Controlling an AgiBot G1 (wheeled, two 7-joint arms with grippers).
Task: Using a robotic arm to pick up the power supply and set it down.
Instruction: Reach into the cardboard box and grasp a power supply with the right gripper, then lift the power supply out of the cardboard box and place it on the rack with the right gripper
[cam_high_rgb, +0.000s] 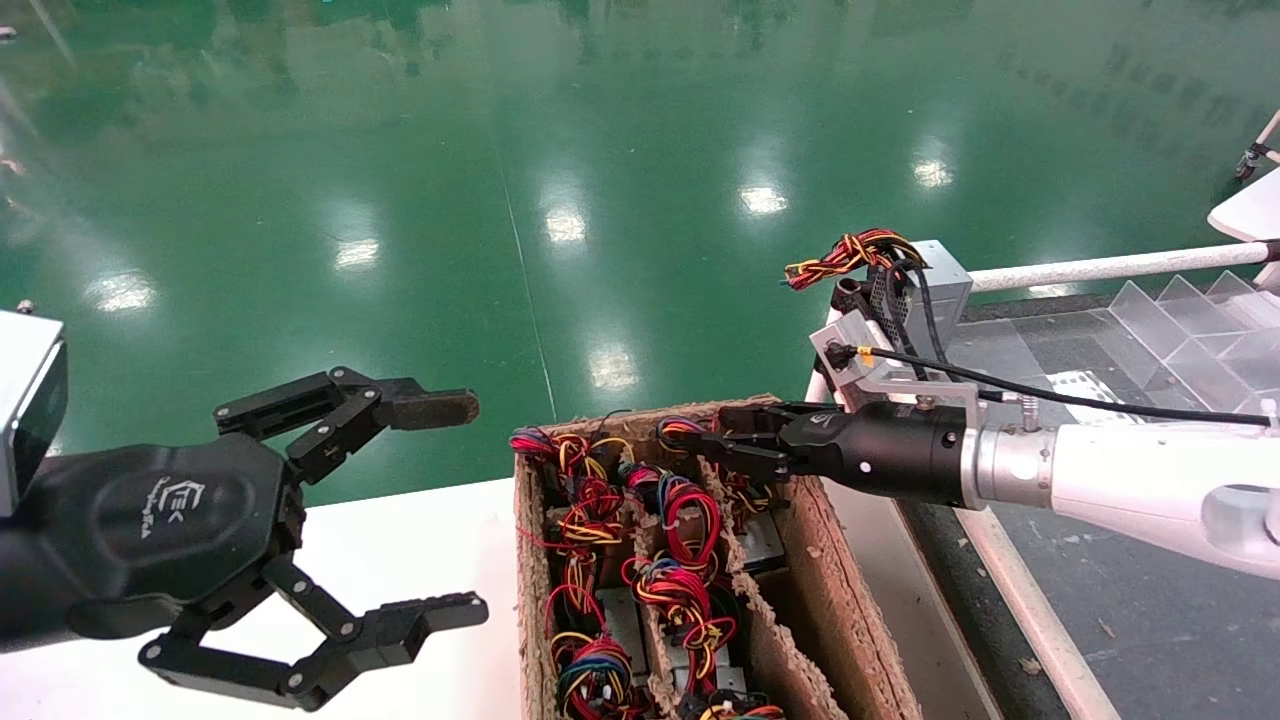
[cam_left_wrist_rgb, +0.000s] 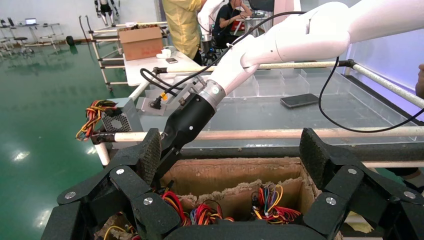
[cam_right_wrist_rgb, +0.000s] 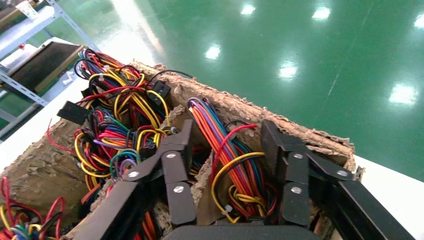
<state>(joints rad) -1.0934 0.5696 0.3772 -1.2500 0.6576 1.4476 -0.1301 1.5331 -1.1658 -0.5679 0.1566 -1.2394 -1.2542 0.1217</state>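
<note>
Cardboard box (cam_high_rgb: 850, 610) sits on the white counter (cam_high_rgb: 420, 560), split by dividers into slots full of grey power supplies with wire bundles on top. Right gripper (cam_high_rgb: 705, 440) is down at the far right slot, fingers half open and closing, straddling a wire loop (cam_right_wrist_rgb: 235, 165) and the divider next to it in the right wrist view; not grasping anything yet. Left gripper (cam_high_rgb: 440, 510) hangs wide open beside the box over the counter, idle.

Target looks like the power supply (cam_high_rgb: 765, 540) in that right slot: mostly hidden, only a bit of grey casing shows under the wires. Seems to stand on end, long axis running down into the box, wire end pointing up; can't confirm the rest.

To do it well: go deeper so the pads close on metal casing, not wires or cardboard, keep the divider out of the grip, then lift straight up along the slot so the neighbour's wires don't snag.

Another power supply (cam_high_rgb: 935, 275) already sits on the rack (cam_high_rgb: 1100, 268) behind, wires pointing left.
</note>
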